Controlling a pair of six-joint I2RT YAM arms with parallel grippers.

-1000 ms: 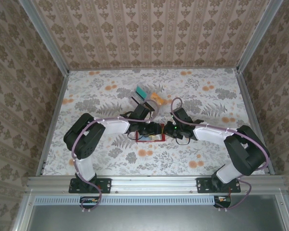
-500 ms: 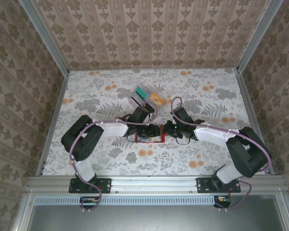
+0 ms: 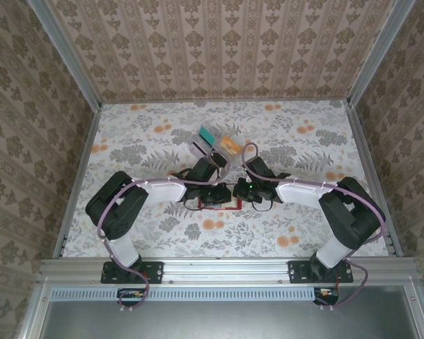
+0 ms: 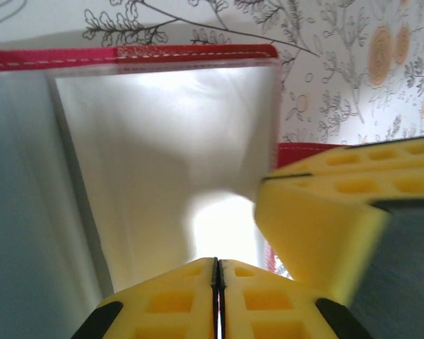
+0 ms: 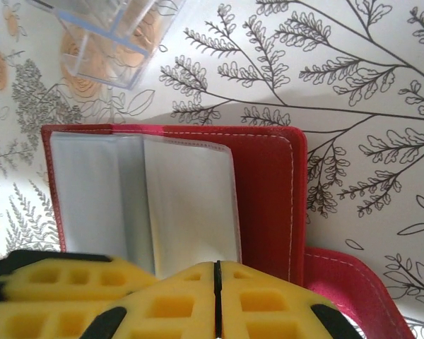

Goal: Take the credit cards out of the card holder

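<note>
From above, we see the left end effector (image 3: pixel 221 192) and right end effector (image 3: pixel 240 191) crowd over the card holder (image 3: pixel 213 206) on the counter (image 3: pixel 148 141), hiding most of it. The left wrist shows us its fingers (image 4: pixel 169 304) pressed together against the holder's pale leaf (image 4: pixel 169 141), and we cannot tell whether a card is pinched. In the right wrist view the fingers likewise meet at the open holder's near edge.

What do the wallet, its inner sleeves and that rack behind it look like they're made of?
Wallet: red leather or imitation, matte, pale stitching along the edge.
Sleeves: probably thin plastic film, translucent white, glossy, slightly wrinkled.
Rack: hard clear plastic; the table's floral print shows through it.
</note>
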